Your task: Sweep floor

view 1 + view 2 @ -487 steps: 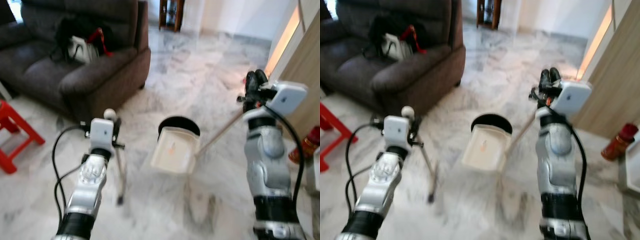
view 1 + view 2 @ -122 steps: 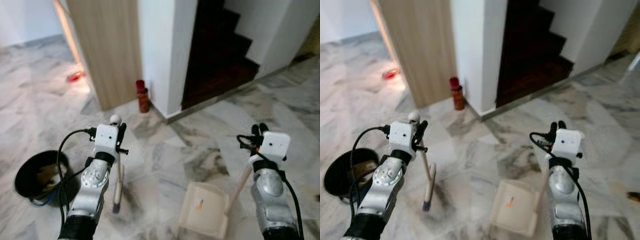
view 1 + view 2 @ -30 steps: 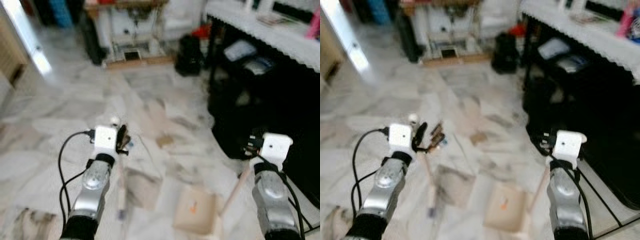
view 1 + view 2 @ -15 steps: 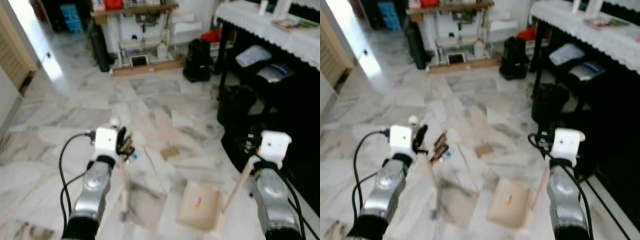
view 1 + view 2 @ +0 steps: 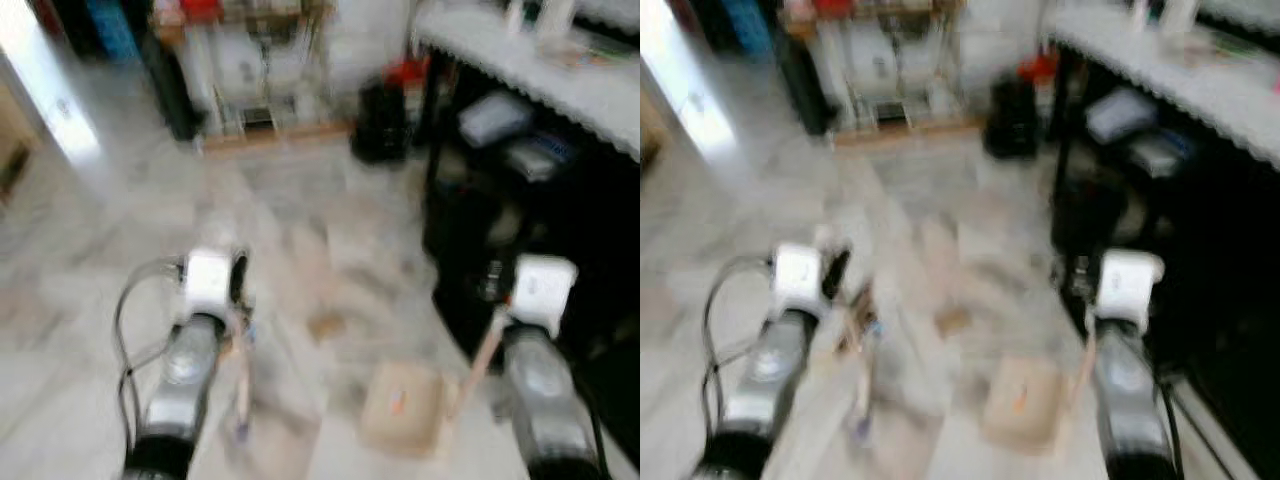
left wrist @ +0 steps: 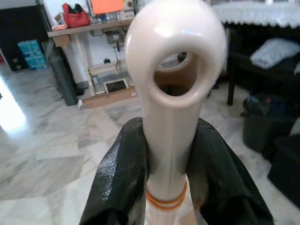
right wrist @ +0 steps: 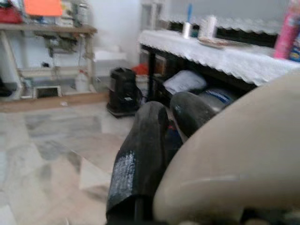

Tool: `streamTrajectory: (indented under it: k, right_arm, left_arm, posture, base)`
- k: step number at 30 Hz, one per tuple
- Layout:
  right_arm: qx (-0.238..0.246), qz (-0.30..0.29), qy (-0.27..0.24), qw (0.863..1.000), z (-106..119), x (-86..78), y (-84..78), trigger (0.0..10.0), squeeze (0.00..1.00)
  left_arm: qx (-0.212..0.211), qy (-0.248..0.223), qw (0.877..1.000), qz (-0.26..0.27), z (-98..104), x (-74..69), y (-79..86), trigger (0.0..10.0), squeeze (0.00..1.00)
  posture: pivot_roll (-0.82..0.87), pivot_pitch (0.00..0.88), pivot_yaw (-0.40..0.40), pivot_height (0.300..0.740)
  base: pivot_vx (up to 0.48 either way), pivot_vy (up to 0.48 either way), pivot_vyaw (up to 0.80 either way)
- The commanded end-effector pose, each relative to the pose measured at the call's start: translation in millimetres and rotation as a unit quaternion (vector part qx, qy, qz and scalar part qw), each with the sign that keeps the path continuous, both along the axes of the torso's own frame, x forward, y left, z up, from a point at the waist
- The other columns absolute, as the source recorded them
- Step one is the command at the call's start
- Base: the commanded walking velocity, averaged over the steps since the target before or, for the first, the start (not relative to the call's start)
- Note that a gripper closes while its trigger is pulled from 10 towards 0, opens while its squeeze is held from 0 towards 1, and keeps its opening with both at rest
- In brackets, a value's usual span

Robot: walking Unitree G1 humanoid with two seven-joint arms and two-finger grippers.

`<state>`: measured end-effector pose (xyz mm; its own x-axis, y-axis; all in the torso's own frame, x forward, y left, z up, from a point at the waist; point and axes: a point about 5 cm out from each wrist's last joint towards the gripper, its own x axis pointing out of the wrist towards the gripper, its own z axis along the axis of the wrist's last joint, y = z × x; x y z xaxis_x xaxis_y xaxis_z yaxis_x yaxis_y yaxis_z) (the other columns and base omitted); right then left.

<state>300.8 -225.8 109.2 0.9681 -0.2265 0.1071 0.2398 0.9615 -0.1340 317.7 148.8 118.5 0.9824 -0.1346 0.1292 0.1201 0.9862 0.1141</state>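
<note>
On marble floor (image 5: 120, 250): left gripper (image 6: 171, 154) clamps broom handle (image 6: 169, 108); right gripper (image 7: 164, 140) grips dustpan (image 5: 400, 405); black table (image 5: 540, 170) alongside.

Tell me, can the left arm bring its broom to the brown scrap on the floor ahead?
Probably yes. The left gripper holds the broom, whose head rests on the floor; the brown scrap lies ahead of it toward the robot's right, with bare marble between. Blur hides details.

A cream broom handle (image 6: 171, 108) with orange bands, a beige dustpan (image 5: 400, 408), grey-veined white marble floor (image 5: 90, 270).
</note>
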Motion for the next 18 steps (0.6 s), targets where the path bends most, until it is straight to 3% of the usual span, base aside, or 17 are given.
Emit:
streamTrajectory:
  k: [1,7,10,18]
  right_arm:
    - [-0.004,0.011,-0.039,0.999,16.6,5.5,6.0,10.0,0.0]
    - [-0.011,0.015,-0.039,0.999,16.6,5.6,7.4,10.0,0.0]
    - [-0.012,0.018,-0.041,0.999,17.2,6.2,8.2,10.0,0.0]
    - [-0.006,0.015,-0.045,0.999,18.4,6.3,6.8,10.0,0.0]
  left_arm:
    - [0.007,-0.033,0.999,0.012,13.3,1.6,8.9,10.0,0.0]
    - [0.008,-0.034,0.999,0.011,13.8,2.2,8.3,10.0,0.0]
    - [0.007,-0.035,0.999,0.01,14.8,3.0,8.1,10.0,0.0]
    - [0.008,-0.035,0.999,0.013,14.8,2.7,10.2,10.0,0.0]
  posture:
    - [-0.12,0.0,0.004,0.74]
    - [-0.12,0.0,0.007,0.74]
    - [-0.12,0.0,0.007,0.74]
    - [-0.12,0.0,0.006,0.74]
  base:
    - [0.416,0.0,0.0]
    - [0.416,0.0,0.0]
    - [0.416,0.0,0.71]
    - [0.416,0.0,0.0]
